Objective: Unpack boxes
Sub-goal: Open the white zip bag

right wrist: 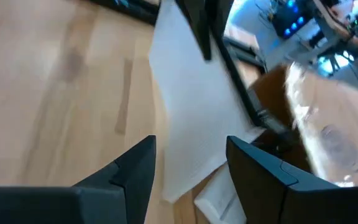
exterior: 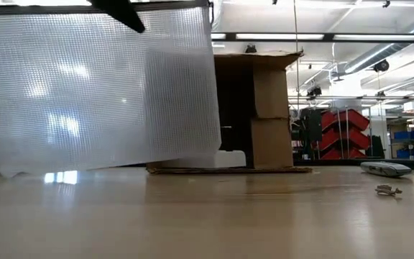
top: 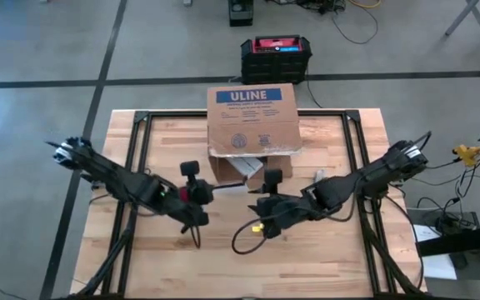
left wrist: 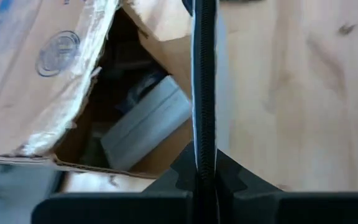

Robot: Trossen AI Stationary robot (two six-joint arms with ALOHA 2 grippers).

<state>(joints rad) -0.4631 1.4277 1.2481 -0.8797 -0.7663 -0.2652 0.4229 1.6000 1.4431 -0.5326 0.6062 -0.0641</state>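
Observation:
The brown cardboard box (top: 252, 125) with the blue ULINE label lies on its side at the table's far middle, its open end toward the near edge. A grey flat pack (left wrist: 145, 121) shows inside it. In front of the opening, my left gripper (top: 208, 190) is shut on a clear mesh bag (exterior: 99, 93) with a black zipper strip. The bag hangs broad in the low view. My right gripper (top: 262, 202) stands open just right of the bag; in its wrist view the bag (right wrist: 191, 93) lies ahead of the parted fingers (right wrist: 135, 165), untouched. My left gripper pinches the bag's black zipper strip (left wrist: 205, 124) between its two fingers, which lie along the strip. They come slanting down from the table's left. The bag hangs flat below the fingers (exterior: 121, 11); whether its lower edge (exterior: 106, 167) touches the table, I cannot tell.
A grey flat thing (exterior: 385, 168) and a small piece (exterior: 387, 190) lie on the table to the box's right. A black-and-red case (top: 276, 52) stands on the floor beyond the far edge. Bare wood (top: 223, 267) stretches along the near side.

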